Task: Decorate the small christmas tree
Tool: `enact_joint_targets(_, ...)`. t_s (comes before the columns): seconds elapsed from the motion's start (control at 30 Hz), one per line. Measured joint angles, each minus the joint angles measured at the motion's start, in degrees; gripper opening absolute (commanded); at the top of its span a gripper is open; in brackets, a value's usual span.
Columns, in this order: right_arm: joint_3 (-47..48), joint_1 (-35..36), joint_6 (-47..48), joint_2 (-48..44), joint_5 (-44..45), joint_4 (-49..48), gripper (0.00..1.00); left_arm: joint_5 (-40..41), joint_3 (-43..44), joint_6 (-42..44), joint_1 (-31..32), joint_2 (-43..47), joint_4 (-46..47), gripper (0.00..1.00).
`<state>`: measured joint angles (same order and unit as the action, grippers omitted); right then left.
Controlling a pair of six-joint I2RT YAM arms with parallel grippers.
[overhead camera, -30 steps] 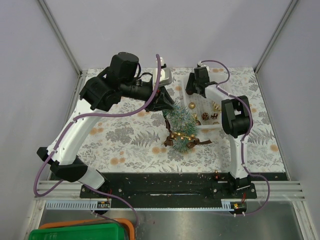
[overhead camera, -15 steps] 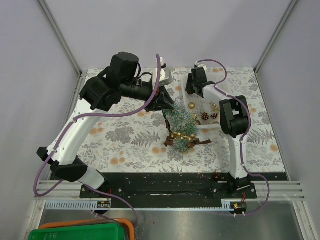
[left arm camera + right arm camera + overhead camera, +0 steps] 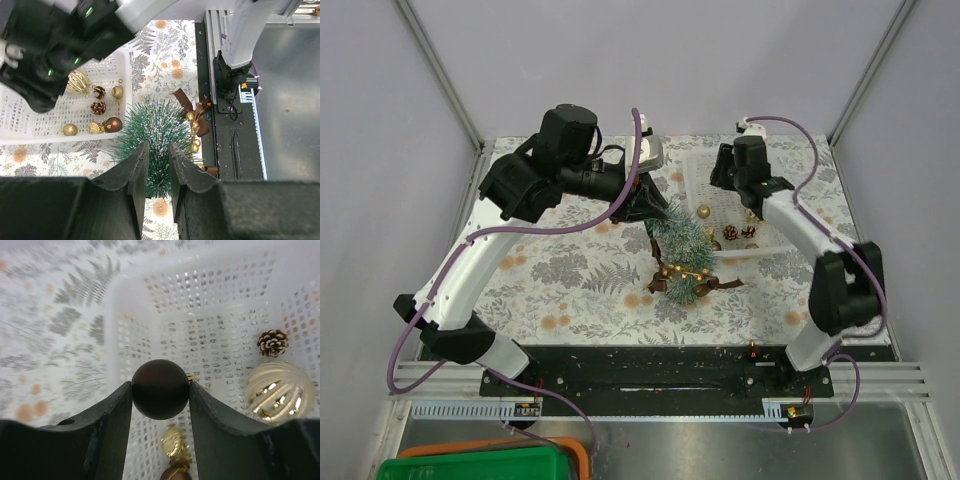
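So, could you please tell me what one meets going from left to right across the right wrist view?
Leaf-print tablecloth → white basket, its left wall → dark ball held in the right gripper → ribbed gold ball.

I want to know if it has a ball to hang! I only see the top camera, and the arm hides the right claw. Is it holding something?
Observer: Yes. The right wrist camera shows the right gripper clamped on a dark brown ball.
Operator: What's underneath it?
Observer: The white basket, with a ribbed gold ball and a frosted pinecone lying inside.
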<state>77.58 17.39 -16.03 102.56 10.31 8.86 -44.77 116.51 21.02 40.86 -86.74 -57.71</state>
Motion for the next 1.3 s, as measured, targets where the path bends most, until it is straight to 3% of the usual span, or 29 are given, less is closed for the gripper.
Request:
enact_joint_targets(0.3,-18.95,-4.5,-10.69,-36.46,-12.7,-1.77,0.41,0.0,-0.79,0.02,0.0,0.83,0.39,0.25)
enact_joint_targets(0.53,-26.1,-5.79,-21.35,-51.52,-25.55,2.86,0.41,0.0,-1.79,0.02,0.0,2.03,0.48,0.23)
enact_joint_targets(0.93,-26.16,-5.77,-32.17,-60.96,-42.64,2.36,0.38,-0.09,-2.51,0.0,0.0,2.45,0.81,0.2)
enact_joint_targets(1.3,-28.87,-5.79,-38.97,-62.86,-49.09,-3.06,0.36,-0.5,-2.51,-0.02,0.0,2.43,0.85,0.19)
